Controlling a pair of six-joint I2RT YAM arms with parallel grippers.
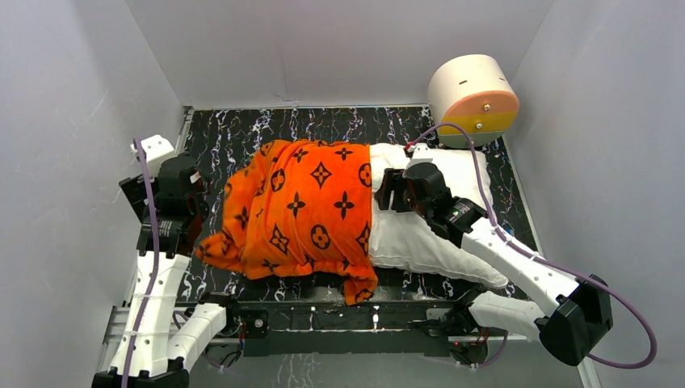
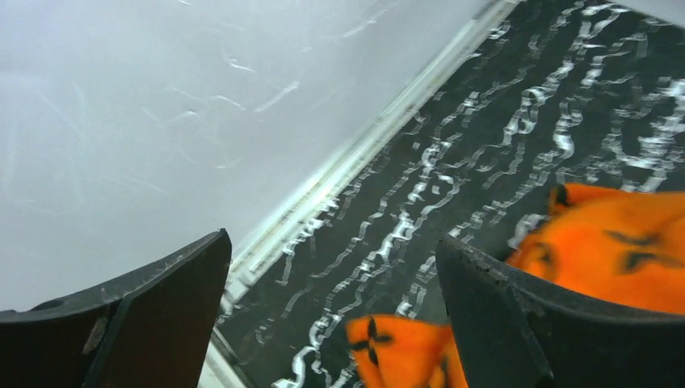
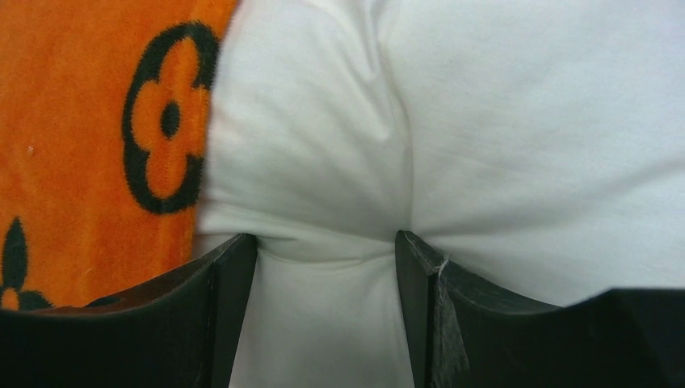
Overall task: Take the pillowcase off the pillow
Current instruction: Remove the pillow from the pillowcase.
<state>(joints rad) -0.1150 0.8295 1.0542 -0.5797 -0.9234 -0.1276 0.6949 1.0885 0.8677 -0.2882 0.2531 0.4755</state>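
Left wrist view: left gripper (image 2: pixel 331 242) with its jaws spread wide and nothing between them; pillowcase (image 2: pixel 614 242) shows as orange folds from 3 to 6 o'clock, partly behind the right-hand finger; marbled black table (image 2: pixel 517 121) runs off toward 1 o'clock; white wall (image 2: pixel 161 105) fills 9 to 12 o'clock. This view shows that the cloth is beside the jaws, not in them. Risk: if the jaws close where they are, they would likely catch air or one loose corner.

Right wrist view: right gripper (image 3: pixel 323 238) is pressed into the pillow (image 3: pixel 501 145) and clamped on a puckered white fold; the pillowcase edge with a dark flower lies at 9 o'clock, just beside the left finger. Only this view shows the pinch itself. Risk: the fold looks shallow and the stuffing is soft, so a hard pull could slip it free.

Top external view: the pillow lies across the middle of the table; orange covers it from the centre to 9 o'clock, and it is bare white toward 3 o'clock; a slack hem hangs at 6 o'clock. A round drawer box (image 1: pixel 472 97) sits at 1 o'clock, just beside the pillow's far corner. Only this view shows how much is uncovered, which I judge at under half. Risks: the whole bundle could drag toward 9 o'clock if the right hold fails; the pillow could nudge the box.
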